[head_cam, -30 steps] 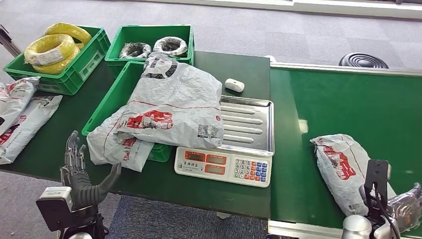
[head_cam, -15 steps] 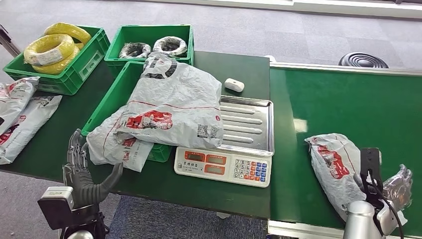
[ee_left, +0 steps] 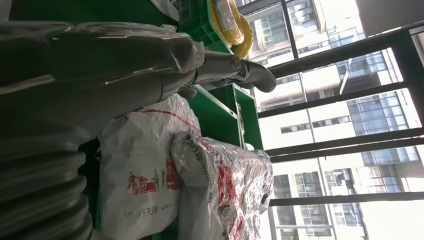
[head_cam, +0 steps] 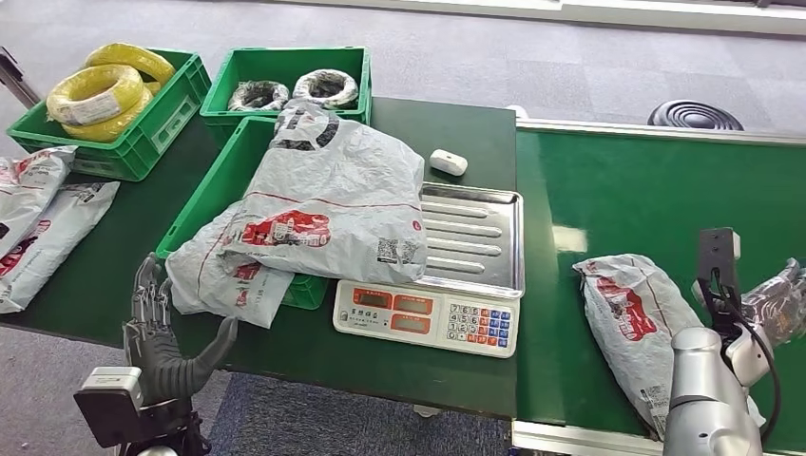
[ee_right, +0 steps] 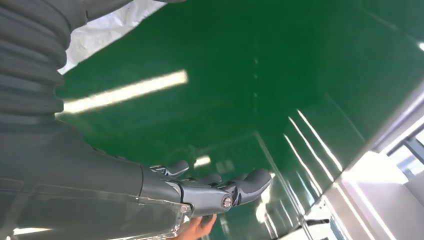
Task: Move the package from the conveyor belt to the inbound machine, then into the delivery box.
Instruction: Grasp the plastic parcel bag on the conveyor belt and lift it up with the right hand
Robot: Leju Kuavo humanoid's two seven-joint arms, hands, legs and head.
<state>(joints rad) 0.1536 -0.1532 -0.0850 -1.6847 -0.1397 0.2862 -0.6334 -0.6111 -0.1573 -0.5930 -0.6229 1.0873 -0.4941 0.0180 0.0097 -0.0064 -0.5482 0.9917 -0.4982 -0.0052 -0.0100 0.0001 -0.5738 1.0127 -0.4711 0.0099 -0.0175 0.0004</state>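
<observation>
Package (head_cam: pixel 635 328): lies flat on the conveyor belt (head_cam: pixel 656 204), right of the scale (head_cam: pixel 447 285), unheld. My right hand (head_cam: pixel 775 304) hovers just beside it, fingers (ee_right: pixel 220 192) spread, gripping nothing, apparently lining up a grasp. Left hand (head_cam: pixel 157 332): fingers spread, idle by the bench (head_cam: pixel 114 275) edge.

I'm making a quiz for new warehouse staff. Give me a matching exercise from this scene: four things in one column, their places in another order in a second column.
Things:
1. yellow cable coils
2. package with red print
3. small white device
4. keypad

Places:
A. on the conveyor belt
B. on the front of the scale
C. in the far left green crate
D. on the table behind the scale tray

Pairs: 1-C, 2-A, 3-D, 4-B
</observation>
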